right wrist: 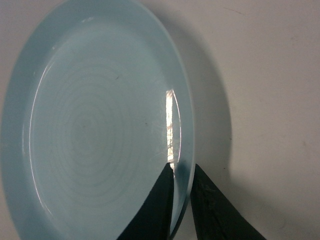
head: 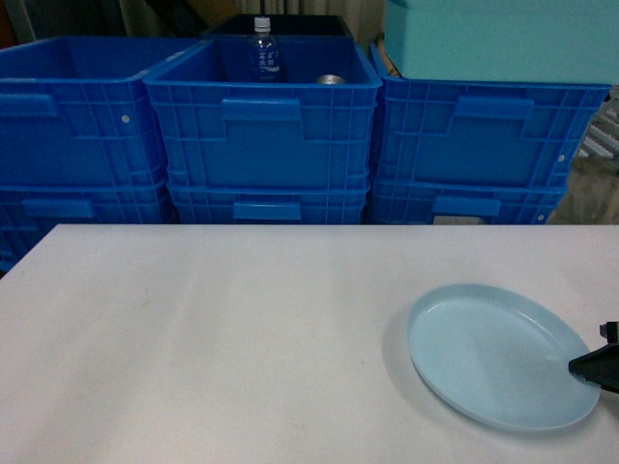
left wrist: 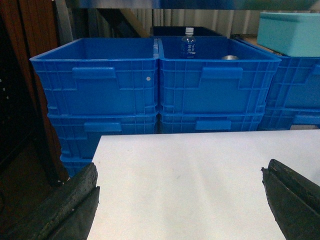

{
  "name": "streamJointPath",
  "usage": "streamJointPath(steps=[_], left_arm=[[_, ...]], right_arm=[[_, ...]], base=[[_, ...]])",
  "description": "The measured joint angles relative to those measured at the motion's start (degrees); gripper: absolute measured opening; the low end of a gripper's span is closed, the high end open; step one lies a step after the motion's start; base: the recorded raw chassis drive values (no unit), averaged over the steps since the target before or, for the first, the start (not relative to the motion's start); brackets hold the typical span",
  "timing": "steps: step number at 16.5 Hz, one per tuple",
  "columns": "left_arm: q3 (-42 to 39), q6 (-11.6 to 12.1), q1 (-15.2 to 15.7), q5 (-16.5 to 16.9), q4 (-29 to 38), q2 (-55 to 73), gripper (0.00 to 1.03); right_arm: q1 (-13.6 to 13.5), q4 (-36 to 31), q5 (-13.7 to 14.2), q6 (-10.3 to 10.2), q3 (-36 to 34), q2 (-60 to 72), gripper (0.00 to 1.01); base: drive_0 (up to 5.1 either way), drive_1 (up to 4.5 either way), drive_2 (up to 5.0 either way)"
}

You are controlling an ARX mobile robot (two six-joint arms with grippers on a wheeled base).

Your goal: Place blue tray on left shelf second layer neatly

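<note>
The right pincer [right wrist: 181, 200] is nearly closed, its two dark fingers [right wrist: 157, 210] straddling the rim of the blue tray [right wrist: 95, 125], one inside the dish and one outside, clamped on the edge. The tray is a pale sky-blue round shallow dish with a low raised rim, faint concentric rings on its floor and a bright glare streak near the grip. In the head view the right pincer [head: 598, 365] enters from the 3 o'clock edge, meeting the tray [head: 498, 353] at its 3 o'clock rim; little of the arm shows. The tray rests on the white counter [head: 213, 338], toward its 4 o'clock part. The left pincer [left wrist: 182, 200] is spread wide and empty, level above the counter. At 12 o'clock stand stacked dark-blue crates [head: 261, 126]; one holds a bottle [head: 263, 50].
</note>
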State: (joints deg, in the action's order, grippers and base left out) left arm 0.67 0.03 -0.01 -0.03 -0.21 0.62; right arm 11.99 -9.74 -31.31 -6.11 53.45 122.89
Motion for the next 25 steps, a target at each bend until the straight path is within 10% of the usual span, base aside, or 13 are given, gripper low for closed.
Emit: streamJointPath(steps=[9,15,25], left_arm=[[0.0,0.0,0.0,0.0,0.0,0.0,0.98],[0.0,0.0,0.0,0.0,0.0,0.0,0.98],[0.0,0.0,0.0,0.0,0.0,0.0,0.98]], right_arm=[[-0.6,-3.6,0.3,-1.8,-2.5,-10.6,0.02],[-5.6,-21.2,22.4,8.1,-16.0,-38.9,0.02],[-6.1,-24.3,26.8,7.0,-28.0,-49.4,0.02]], base=[[0.0,0.0,0.0],[0.0,0.0,0.0],[0.0,0.0,0.0]])
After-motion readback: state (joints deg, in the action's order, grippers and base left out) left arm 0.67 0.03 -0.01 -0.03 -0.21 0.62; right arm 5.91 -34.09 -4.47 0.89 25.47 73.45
